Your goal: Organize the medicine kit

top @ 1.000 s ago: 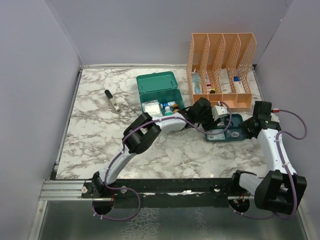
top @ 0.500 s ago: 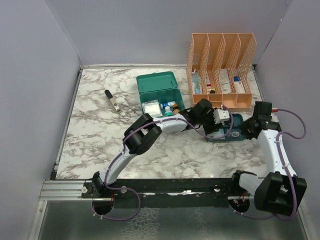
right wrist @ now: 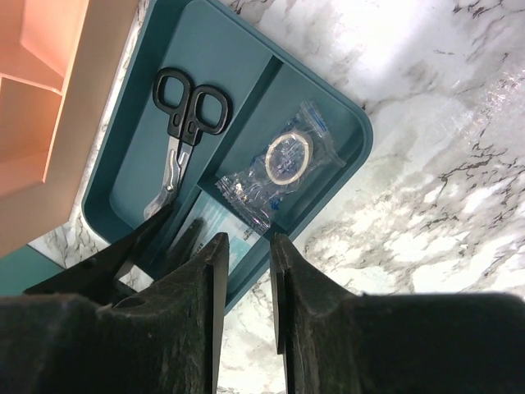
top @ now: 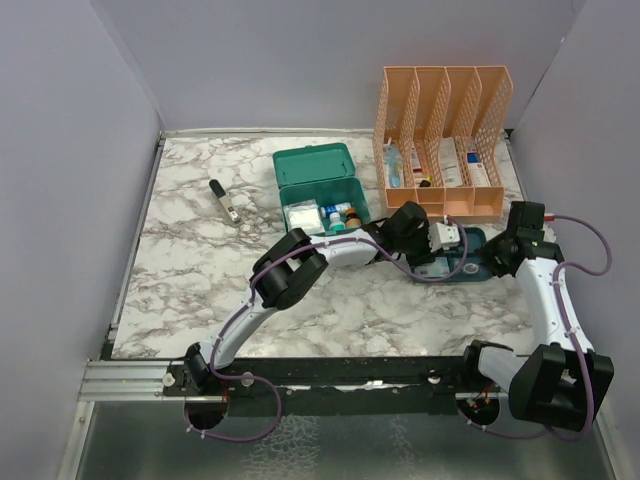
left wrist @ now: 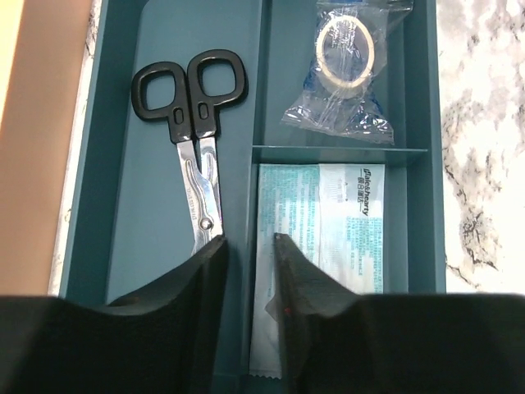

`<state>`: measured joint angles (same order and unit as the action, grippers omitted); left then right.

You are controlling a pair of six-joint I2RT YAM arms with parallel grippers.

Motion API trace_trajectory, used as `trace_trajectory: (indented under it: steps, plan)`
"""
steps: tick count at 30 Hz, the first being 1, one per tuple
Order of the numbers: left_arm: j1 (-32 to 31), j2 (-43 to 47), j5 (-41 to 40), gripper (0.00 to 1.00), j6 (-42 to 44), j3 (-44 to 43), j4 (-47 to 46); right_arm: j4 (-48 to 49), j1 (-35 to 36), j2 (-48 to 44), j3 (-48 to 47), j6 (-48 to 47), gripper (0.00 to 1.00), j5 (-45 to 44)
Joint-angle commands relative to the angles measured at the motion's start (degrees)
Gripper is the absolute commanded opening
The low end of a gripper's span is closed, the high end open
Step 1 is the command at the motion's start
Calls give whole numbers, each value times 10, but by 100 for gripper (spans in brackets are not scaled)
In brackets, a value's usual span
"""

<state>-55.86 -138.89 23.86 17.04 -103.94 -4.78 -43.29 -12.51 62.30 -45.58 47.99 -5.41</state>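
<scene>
Marble surface (top: 200, 270) under me, and the orange mesh organizer (top: 440, 130) fills its far right corner. The medicine kit (top: 314, 163) sits by the far edge, near the middle, lid thrown back, a few small items inside. Just in front of the organizer lies the dark compartment tray (left wrist: 148, 213), and both my arms are over it.

The kit lies left of the tray, and my left arm runs right past the kit's front, so I judge that arm the nearer one for any carry across.

Left jaws: part open, holding nothing, one fingertip (left wrist: 209, 279) each side of the tray's divider wall. The white packet (left wrist: 328, 222) lies under one, the scissors (left wrist: 190, 123) end at the other. The scissors run lengthwise down the far compartment, blades toward my left jaws, black handles away.

Right jaws hang by the tray's right end, a narrow gap, nothing in it. The bagged tape roll (left wrist: 344, 66) sits in the small end compartment, untouched.
</scene>
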Motion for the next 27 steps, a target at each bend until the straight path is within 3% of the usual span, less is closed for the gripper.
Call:
trace_trajectory:
  steps: [1, 5, 11, 14, 18, 27]
  plan:
    - [-2, 0, -21, 26, 8, -1, 10, 0, -5, 2, -19, -11, 27, 5]
    - [-2, 36, -20, 19, 5, 47, -1, 4, -5, 0, -18, -13, 26, 5]
    - [-2, 85, -18, 19, -15, 106, -2, 13, -5, -5, -10, -25, 26, 7]
    - [-2, 104, -20, 25, -24, 120, 2, 20, -5, -5, -3, -33, 26, 18]
    - [-2, 108, -5, 31, -18, 78, 66, 27, -5, -1, 6, -37, 26, 35]
    - [-3, 113, -6, 53, -20, 43, 51, 28, -5, 5, 9, -44, 26, 50]
